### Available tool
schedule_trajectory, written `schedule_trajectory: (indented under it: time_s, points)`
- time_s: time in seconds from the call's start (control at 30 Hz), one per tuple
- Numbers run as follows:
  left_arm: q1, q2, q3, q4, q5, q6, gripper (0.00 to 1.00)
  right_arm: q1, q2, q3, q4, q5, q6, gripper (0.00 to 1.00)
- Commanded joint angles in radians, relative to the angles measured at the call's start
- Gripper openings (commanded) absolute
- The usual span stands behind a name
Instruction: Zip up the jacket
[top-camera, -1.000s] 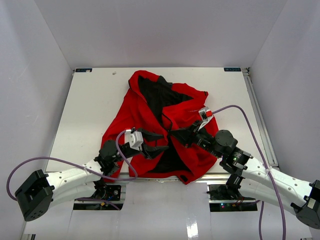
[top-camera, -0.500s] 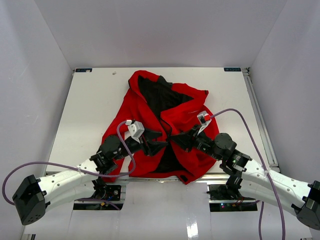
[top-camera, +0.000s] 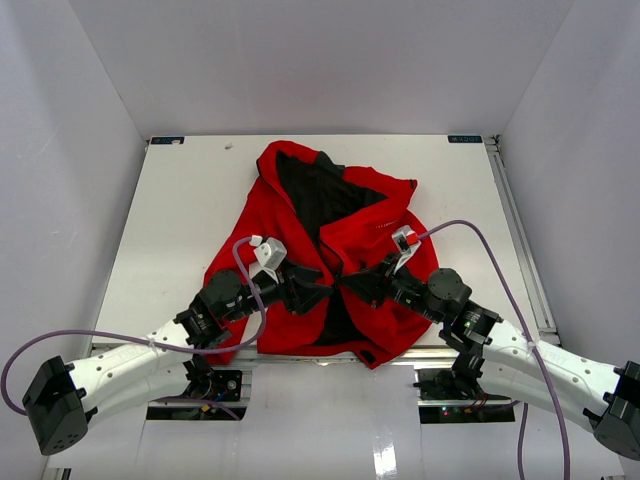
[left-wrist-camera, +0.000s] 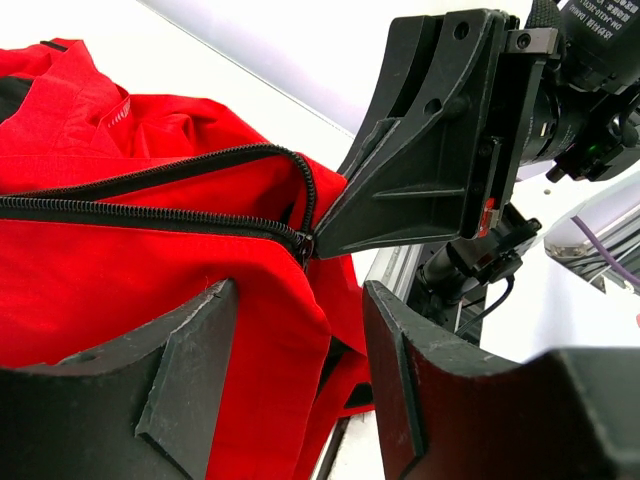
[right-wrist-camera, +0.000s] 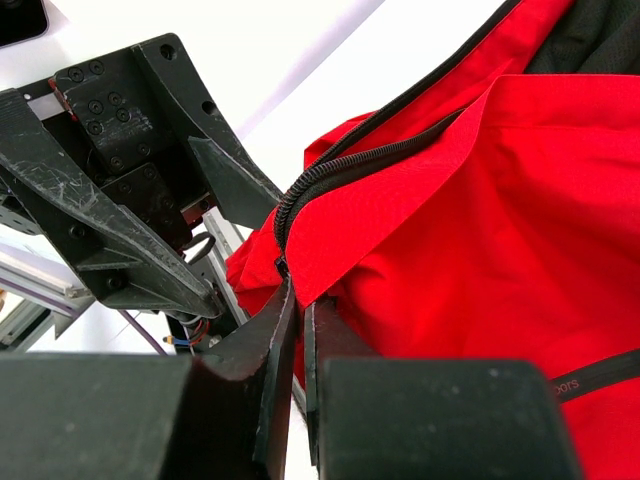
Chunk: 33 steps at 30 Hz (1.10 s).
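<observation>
Surface: a white table (top-camera: 180, 200), with a metal rail (top-camera: 520, 240) along its right edge.
Room: plain pale walls (top-camera: 320, 60) box it in on three sides.
Jacket: the red jacket (top-camera: 370, 225) lies mid-table, open at the far end with black lining (top-camera: 310, 190) showing, and its hem reaches the near edge.
Zipper: the two rows of the zipper (left-wrist-camera: 150, 215) converge right at the right gripper's tip.
Left gripper: the left gripper (top-camera: 305, 288) is over the middle of the jacket at the zipper, fingers spread wide and holding nothing.
Right gripper: the right gripper (right-wrist-camera: 297, 290) has its fingers almost together, nipping the jacket's edge at the zipper foot.
In the way: the grippers sit tip to tip, each crowding the other's wrist view, and a purple cable (top-camera: 480, 250) arcs over the right side.
</observation>
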Motion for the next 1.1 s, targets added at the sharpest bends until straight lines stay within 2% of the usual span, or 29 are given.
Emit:
schedule_trajectory:
  time_s: [0.0, 0.1, 0.2, 0.27, 0.37, 0.7, 1.07]
  points:
    - [-0.006, 0.007, -0.003, 0.028, -0.011, -0.019, 0.63, 0.000, -0.002, -0.012, 0.080, -0.002, 0.006, 0.08]
    - [-0.006, 0.031, -0.004, 0.053, -0.009, -0.020, 0.61, -0.002, 0.001, -0.015, 0.084, -0.005, 0.009, 0.08]
    - [-0.006, 0.060, 0.004, 0.066, 0.008, -0.020, 0.50, -0.002, 0.001, -0.016, 0.089, -0.010, 0.012, 0.08]
    - [-0.006, 0.078, 0.006, 0.072, 0.016, -0.015, 0.35, -0.001, 0.004, -0.016, 0.090, -0.015, 0.012, 0.08]
    - [-0.006, 0.085, 0.003, 0.080, 0.034, 0.011, 0.02, -0.001, 0.006, -0.016, 0.084, -0.011, 0.014, 0.08]
    - [-0.006, 0.044, 0.031, -0.064, 0.050, 0.129, 0.00, -0.002, 0.016, 0.066, 0.025, 0.020, -0.017, 0.08]
    - [-0.006, 0.120, 0.033, -0.074, 0.147, 0.161, 0.00, -0.004, 0.037, 0.162, -0.028, 0.049, -0.068, 0.08]
